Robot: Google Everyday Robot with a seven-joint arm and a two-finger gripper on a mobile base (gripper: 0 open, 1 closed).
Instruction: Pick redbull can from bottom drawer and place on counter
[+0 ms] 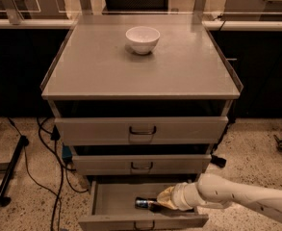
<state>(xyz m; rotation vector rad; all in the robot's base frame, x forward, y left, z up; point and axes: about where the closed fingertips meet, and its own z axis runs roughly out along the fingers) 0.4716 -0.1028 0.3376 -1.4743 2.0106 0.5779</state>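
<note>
The redbull can (142,203) lies on its side in the open bottom drawer (112,200). The gripper (158,205) is at the can's right end, and whether it grips cannot be told. The middle drawer (140,165) sits close above. A white bowl (142,39) stands on the counter (140,78).

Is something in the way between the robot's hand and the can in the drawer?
No, nothing visible is. The gripper is inside the bottom drawer, right next to the can, which lies on its side. Whether they touch cannot be told.
</note>
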